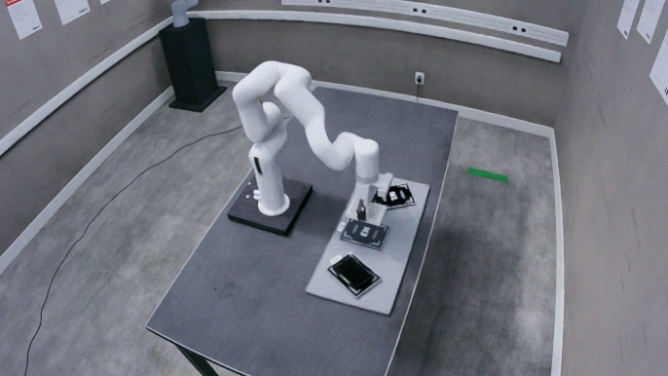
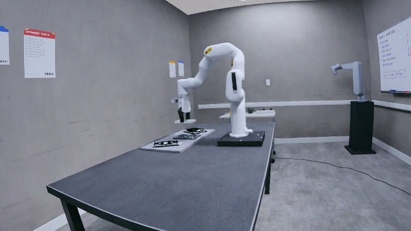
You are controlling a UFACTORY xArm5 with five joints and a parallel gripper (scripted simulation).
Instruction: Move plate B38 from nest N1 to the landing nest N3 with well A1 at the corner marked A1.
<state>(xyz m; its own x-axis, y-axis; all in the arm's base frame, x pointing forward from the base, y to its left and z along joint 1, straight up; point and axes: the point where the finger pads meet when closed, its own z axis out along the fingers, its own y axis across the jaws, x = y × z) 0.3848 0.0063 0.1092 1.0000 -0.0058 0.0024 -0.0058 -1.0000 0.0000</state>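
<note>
Arm base plate at left, well apart from grey deck mat. Tool clamped on white plate B38, held flat in air above deck, between far nest and middle nest. Near nest carries dark plate. Deck lies along counter right edge; wide bare counter toward near end. Plate B38 long axis and label direction: cannot tell.

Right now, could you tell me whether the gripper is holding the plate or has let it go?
Holding it. The gripper is shut on a white plate, which hangs flat above the deck, clear of the nests.
</note>
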